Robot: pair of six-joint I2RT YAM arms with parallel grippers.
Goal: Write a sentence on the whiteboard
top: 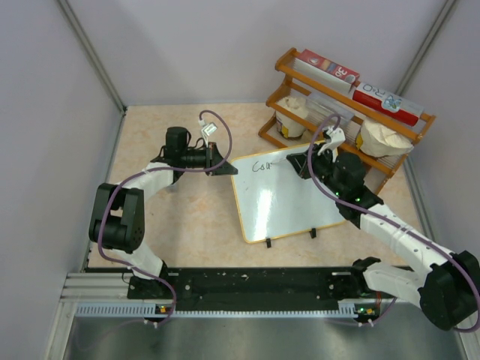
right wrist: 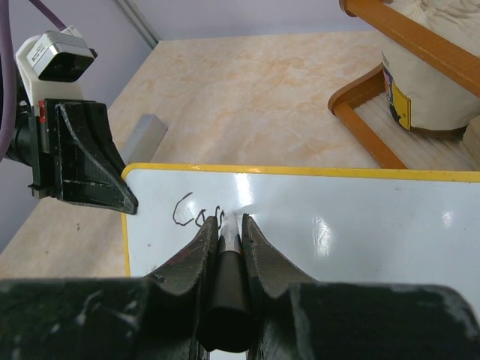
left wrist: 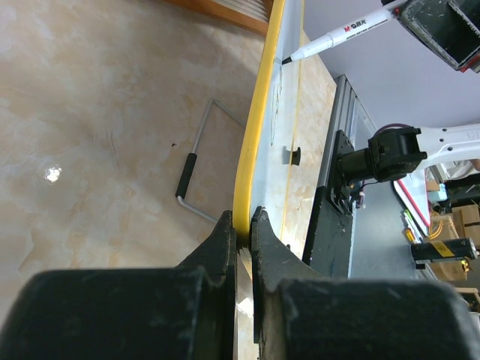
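so the left hand (left wrist: 241,225) is clamped on the whiteboard (top: 292,202) rim, and the right hand (right wrist: 229,225) is gripping a marker (left wrist: 337,35) with its tip by the sentence (right wrist: 191,210)

You have a beige marbled surface (top: 187,221) carrying the whiteboard (top: 289,202), whose two black feet (top: 268,241) rest on it. Just behind the whiteboard stands a wooden rack (top: 277,90).

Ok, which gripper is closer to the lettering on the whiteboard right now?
Right. The right gripper holds the marker, tip at the end of the lettering; the left gripper is clamped on the whiteboard at its corner, apart from it.
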